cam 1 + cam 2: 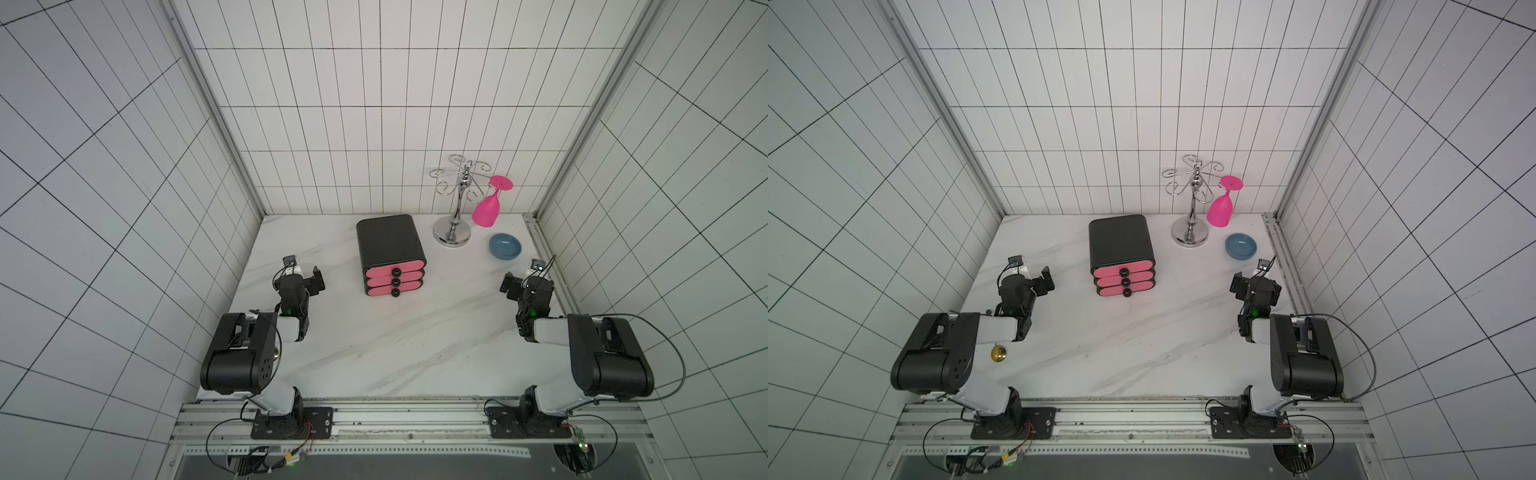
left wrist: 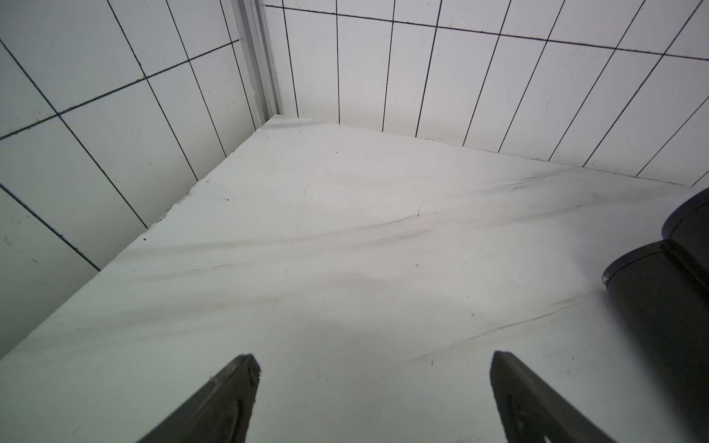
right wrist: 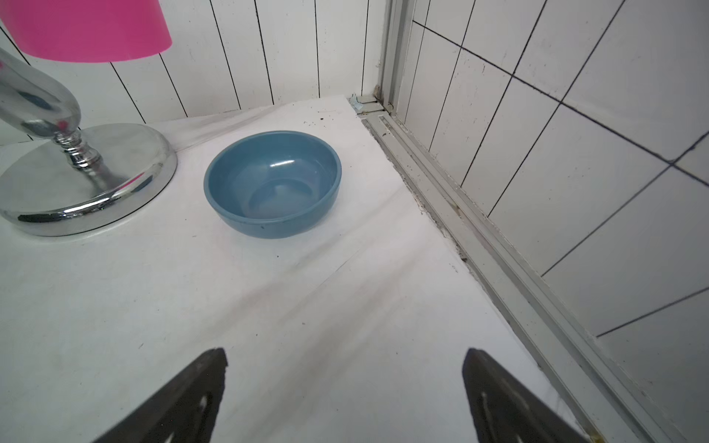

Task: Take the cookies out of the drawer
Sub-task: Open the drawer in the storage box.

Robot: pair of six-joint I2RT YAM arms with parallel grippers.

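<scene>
Bright, even light casts soft shadows, the chrome stand point(image 3: 115, 184) glares, and tiles point(image 1: 62, 216) bow at frame edges.

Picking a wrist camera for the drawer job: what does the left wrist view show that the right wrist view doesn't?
Only left wrist: the black side of the drawer unit, at the picture's edge. Only right wrist: the empty blue bowl, the chrome rack base and the pink glass. Both: marble table, tiled walls, and open jaws holding nothing, on the left gripper and the right gripper. Neither shows cookies.
</scene>
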